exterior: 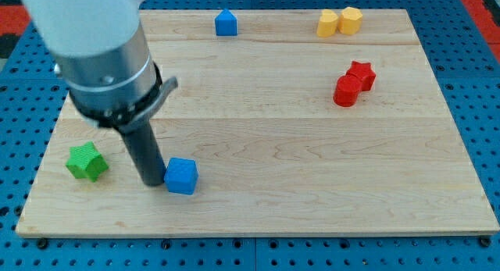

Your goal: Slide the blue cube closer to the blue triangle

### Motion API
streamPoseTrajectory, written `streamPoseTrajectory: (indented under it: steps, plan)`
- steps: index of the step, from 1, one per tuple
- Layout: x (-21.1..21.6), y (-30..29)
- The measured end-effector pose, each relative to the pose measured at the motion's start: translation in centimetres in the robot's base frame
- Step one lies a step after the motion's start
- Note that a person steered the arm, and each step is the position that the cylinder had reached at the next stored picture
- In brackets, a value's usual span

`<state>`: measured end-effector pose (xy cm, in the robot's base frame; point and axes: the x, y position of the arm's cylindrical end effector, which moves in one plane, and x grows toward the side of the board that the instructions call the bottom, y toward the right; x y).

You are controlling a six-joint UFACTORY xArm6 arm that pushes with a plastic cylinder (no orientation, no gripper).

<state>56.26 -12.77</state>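
Blue cube (pixel 181 176) touches my tip (pixel 151 183) at its 9 o'clock.
Blue triangle (pixel 226 23) sits far off at 12 o'clock; the rod grasps nothing, no writing is readable.

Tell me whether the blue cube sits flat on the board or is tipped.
Flat. The blue cube rests on the board with its top face level; my tip is against its left side.

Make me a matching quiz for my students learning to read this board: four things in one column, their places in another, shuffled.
Things:
1. blue cube
2. blue triangle
3. green star
4. red blocks

Places:
A. the view's top edge, left of the yellow blocks
B. the view's right half
C. right beside my tip
D. the view's bottom left

Pairs: 1-C, 2-A, 3-D, 4-B
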Motion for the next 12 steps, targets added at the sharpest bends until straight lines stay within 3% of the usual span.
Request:
streamPoseTrajectory:
  steps: [1, 2, 3, 6, 7, 10, 11, 12]
  plan:
    - [3.4, 0.6]
    - [-0.5, 4.7]
    - [-7.6, 5.8]
    - [-22.2, 3.0]
    - [-23.9, 2.3]
    - [-23.6, -10.8]
    - [-25.8, -11.5]
    - [-26.8, 0.1]
